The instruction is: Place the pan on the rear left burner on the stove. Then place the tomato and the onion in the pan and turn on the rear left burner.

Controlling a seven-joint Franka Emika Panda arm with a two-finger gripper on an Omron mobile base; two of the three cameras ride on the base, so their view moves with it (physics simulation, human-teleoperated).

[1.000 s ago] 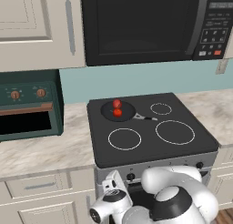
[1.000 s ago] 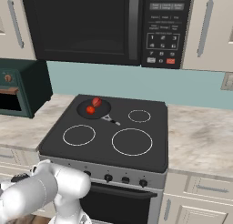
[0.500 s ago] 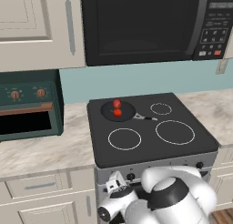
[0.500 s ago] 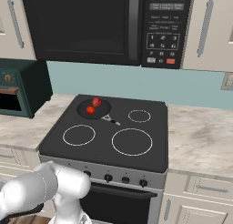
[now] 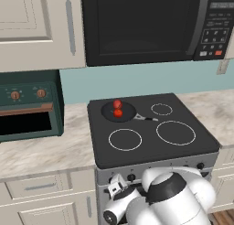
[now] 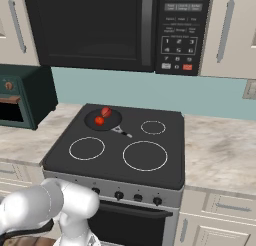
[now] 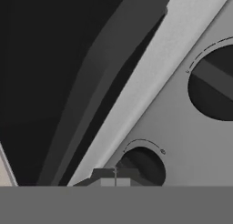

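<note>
Your gripper (image 7: pixel 114 178) is reaching the small black round knob (image 7: pixel 144 166) on the silver front panel of the black glass-topped stove (image 5: pixel 151 148), with only the burner switch left to turn.

You are working with the gripper's fingers clenched together and nothing between them, their tips sitting right against that near knob, while a second black knob (image 7: pixel 214 84) lies further along the panel and beyond the tips. Well above and behind the gripper, the small round shallow black frying pan (image 5: pixel 119 110) is sitting on the rear left burner's white ring with two red round pieces (image 5: pixel 117 108) inside, presumably the tomato and the onion. The knob is looking rigid, smooth and small, so expect it to slip; you are probably best taking it across its raised centre bar and twisting squarely.
</note>
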